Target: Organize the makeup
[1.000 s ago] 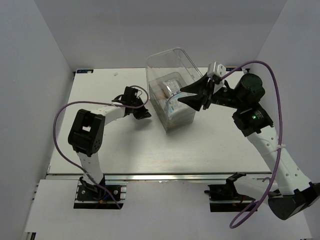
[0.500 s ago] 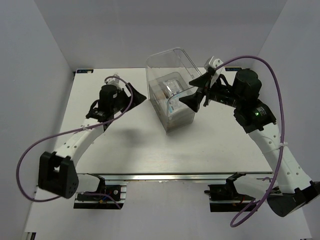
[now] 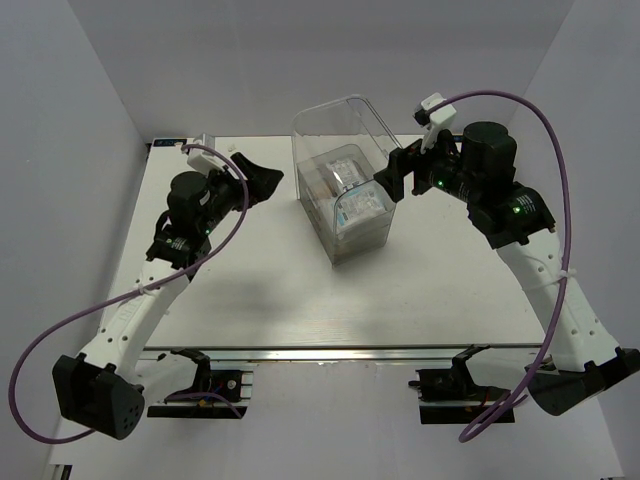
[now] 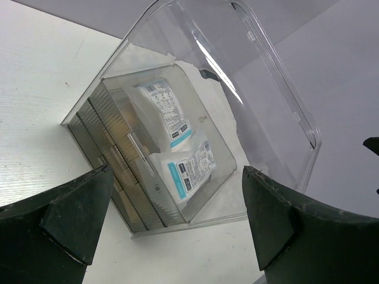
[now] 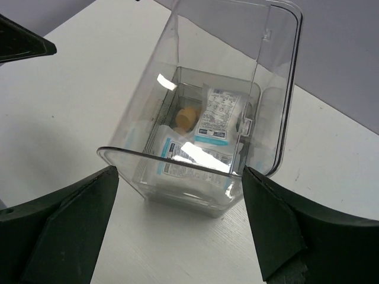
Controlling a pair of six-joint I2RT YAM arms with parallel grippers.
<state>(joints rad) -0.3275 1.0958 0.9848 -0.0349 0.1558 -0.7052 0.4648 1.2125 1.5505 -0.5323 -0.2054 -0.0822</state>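
Observation:
A clear plastic box stands mid-table with its lid tipped up. Inside lie white-and-blue makeup packets, two of them plain in the left wrist view and in the right wrist view. A peach sponge sits beside them. Tan shapes show through the box's ribbed side. My left gripper hangs open left of the box and holds nothing. My right gripper hangs open at the box's right side, also holding nothing. Both wrist views look down between wide-apart fingers at the box.
The white table is walled in by pale panels at the back and both sides. Purple cables loop off both arms. The upright lid rises above the box's far side.
The left arm unfolded from near the table's middle, swung up and left, and its gripper went from shut to open. The right gripper opened wider and drew back from the box.

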